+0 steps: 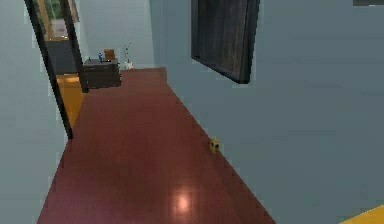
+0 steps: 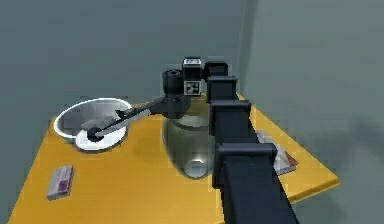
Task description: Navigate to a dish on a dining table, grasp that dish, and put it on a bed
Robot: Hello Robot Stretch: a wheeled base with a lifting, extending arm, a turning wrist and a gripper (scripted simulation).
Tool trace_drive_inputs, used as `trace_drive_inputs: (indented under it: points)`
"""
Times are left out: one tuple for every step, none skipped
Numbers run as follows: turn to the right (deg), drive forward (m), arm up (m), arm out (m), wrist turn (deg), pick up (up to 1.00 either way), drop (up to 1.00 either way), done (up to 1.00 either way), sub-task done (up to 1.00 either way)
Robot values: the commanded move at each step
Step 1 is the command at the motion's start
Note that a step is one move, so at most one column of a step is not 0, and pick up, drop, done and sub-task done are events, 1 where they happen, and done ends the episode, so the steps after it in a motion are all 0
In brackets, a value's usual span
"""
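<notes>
End effector at white dish, yellow table

One table, one white dish, two flat items

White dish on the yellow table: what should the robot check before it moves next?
1. The round white dish stands on the yellow table: ok.
2. The gripper has its far end at the dish: ok.
3. The gripper really holds the dish: cannot tell.
4. Room between the dark arm bar and the clear glass dome: cannot tell; they look close.
5. The red-brown floor ahead is bare for driving: ok, apart from one small yellow thing by the wall.
</notes>
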Motion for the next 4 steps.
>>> trace_drive_inputs:
  points:
    - [0.0, 0.00, 0.00, 0.00, -45.0, 0.00, 0.00, 0.00, 0.00]
    - [0.0, 0.00, 0.00, 0.00, -15.0, 0.00, 0.00, 0.00, 0.00]
    - [0.0, 0.00, 0.00, -0.26, 0.0, 0.00, 0.00, 0.00, 0.00]
    - [-24.0, 0.00, 0.00, 0.00, 0.0, 0.00, 0.00, 0.00, 0.00]
